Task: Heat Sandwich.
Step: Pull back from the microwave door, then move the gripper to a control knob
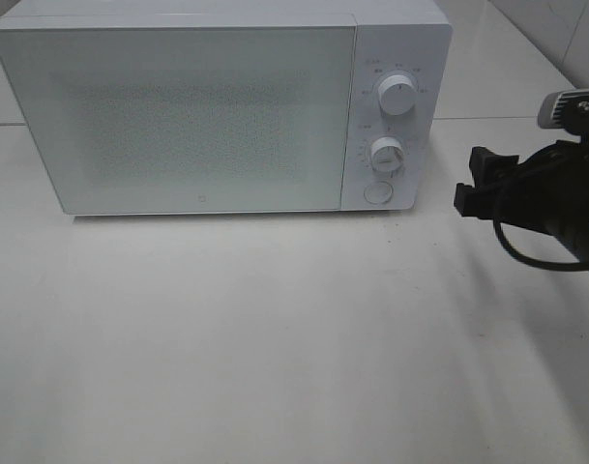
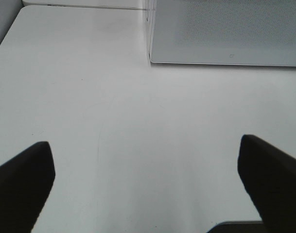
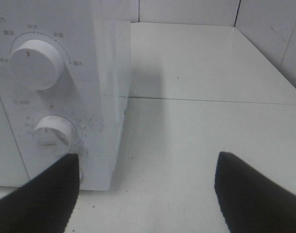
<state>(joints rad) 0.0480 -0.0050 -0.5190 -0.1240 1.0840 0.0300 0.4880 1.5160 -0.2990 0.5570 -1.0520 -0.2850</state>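
On the white table [image 1: 275, 338] the microwave [image 1: 178, 106] sits shut, no sandwich in sight; left gripper [image 2: 144, 143] and right gripper [image 1: 471, 181] gape empty, so I'd centre the right squarely on the lower knob [image 1: 386, 154] before closing.

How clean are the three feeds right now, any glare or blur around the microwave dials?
Exterior high: washed out, the white microwave nearly merging with the glaring table, the upper dial faint-edged. Right wrist: that dial fairly sharp, the right gripper only blurred dark fingers. Left wrist: soft throughout, the left gripper likewise blurred.
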